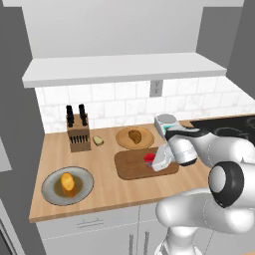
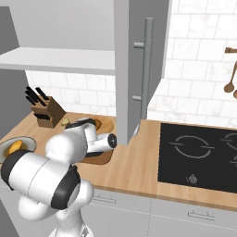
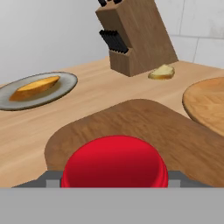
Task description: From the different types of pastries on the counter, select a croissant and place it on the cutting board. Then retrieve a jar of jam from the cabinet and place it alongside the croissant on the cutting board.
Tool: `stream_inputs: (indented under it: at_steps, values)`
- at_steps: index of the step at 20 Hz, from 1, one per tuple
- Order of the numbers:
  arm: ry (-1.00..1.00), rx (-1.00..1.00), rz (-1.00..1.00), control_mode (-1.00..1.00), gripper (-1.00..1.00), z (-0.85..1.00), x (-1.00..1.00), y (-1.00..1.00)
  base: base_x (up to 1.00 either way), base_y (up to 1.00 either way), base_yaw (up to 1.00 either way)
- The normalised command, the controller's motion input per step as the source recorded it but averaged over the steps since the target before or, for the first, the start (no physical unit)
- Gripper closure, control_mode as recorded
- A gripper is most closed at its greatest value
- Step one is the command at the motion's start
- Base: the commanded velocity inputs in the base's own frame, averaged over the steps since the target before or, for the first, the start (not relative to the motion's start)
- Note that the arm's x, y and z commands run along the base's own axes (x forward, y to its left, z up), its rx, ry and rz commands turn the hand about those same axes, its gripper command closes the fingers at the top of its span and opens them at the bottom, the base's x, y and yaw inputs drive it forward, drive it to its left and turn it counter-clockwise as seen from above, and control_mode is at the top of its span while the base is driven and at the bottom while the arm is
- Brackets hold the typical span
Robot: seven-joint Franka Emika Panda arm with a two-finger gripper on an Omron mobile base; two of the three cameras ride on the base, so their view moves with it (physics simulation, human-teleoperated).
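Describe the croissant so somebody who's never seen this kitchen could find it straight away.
Start at the knife block by the tiled wall on the wooden counter. To its right lies a round tan wooden plate; the croissant sits on it, lumpy and dark brown, unlike the orange-yellow bun on the grey plate.

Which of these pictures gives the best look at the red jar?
The hand view: the jar of jam looms large and close just above the cutting board. In the left base view it is a small red patch beside the hand. In the right base view the arm hides it.

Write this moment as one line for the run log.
pincer: shut on jar of jam | jar: over cutting board | croissant: on round wooden plate, not on board
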Motion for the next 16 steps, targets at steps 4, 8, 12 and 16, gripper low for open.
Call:
stream_inputs:
  at_steps: [4, 8, 12, 16]
  values:
    - [0.0, 0.0, 0.0, -1.0, 1.0, -0.01, 0.01, 0.0, 0.0, 0.0, 0.0]
    - [0.0, 0.0, 0.0, -1.0, -1.0, -0.12, 0.01, 0.0, 0.0, 0.0, 0.0]
    - [-0.01, 0.0, 0.0, -1.0, -1.0, -0.1, 0.0, 0.0, 0.0, 0.0, 0.0]
    - [-0.08, 0.0, 0.0, -1.0, -1.0, -0.06, 0.0, 0.12, 0.0, 0.0, 0.0]
